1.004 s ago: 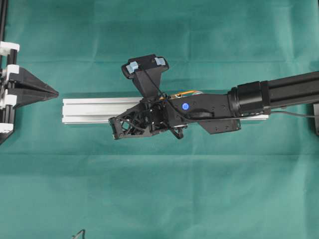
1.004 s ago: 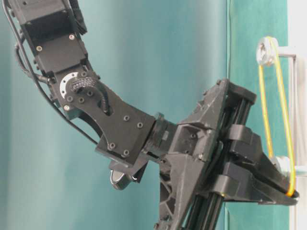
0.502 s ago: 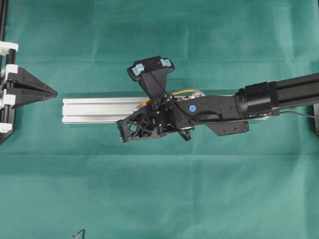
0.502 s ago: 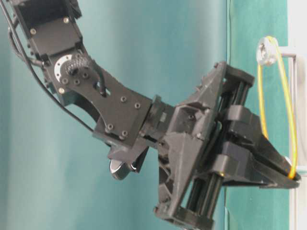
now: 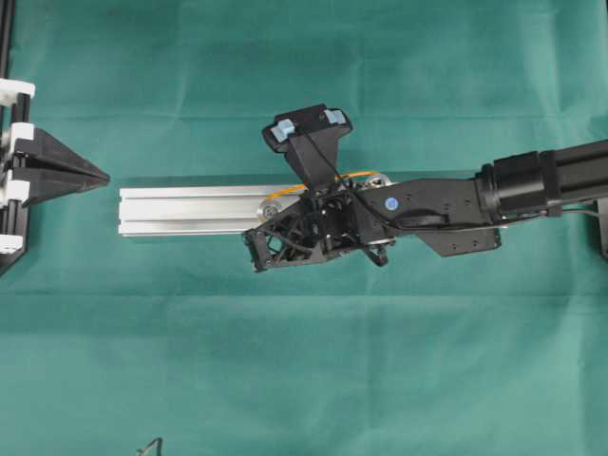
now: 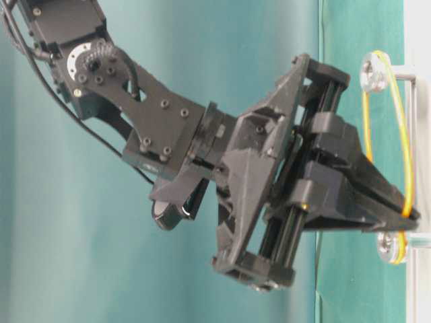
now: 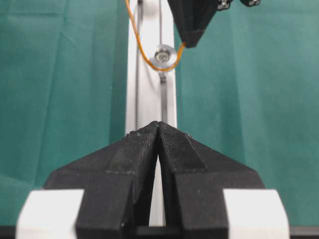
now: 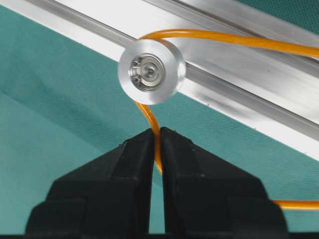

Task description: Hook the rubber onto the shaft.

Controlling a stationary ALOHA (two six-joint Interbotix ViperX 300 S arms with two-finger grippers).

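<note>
The orange rubber band (image 8: pixel 234 41) wraps round a silver shaft (image 8: pixel 152 72) on the silver rail (image 5: pixel 180 209) and runs down between the jaws of my right gripper (image 8: pixel 156 133), which is shut on it. In the table-level view the rubber band (image 6: pixel 406 155) stretches from an upper shaft (image 6: pixel 372 71) to a lower shaft (image 6: pixel 386 245), and my right gripper (image 6: pixel 408 215) pinches it just above the lower one. My left gripper (image 7: pixel 158 124) is shut and empty, short of the rail's left end (image 5: pixel 95 177), in line with the rail (image 7: pixel 148 84).
The right arm (image 5: pixel 532 185) reaches in from the right along the rail, hiding its right half. A black frame (image 5: pixel 6 57) stands at the left edge. Green cloth (image 5: pixel 304 361) covers the table. A small black part (image 5: pixel 150 445) shows at the bottom edge.
My right gripper has moved right along the rail with the rubber band. In the table-level view its tips went from beyond the lower shaft to beside it, and the band now loops round that shaft.
</note>
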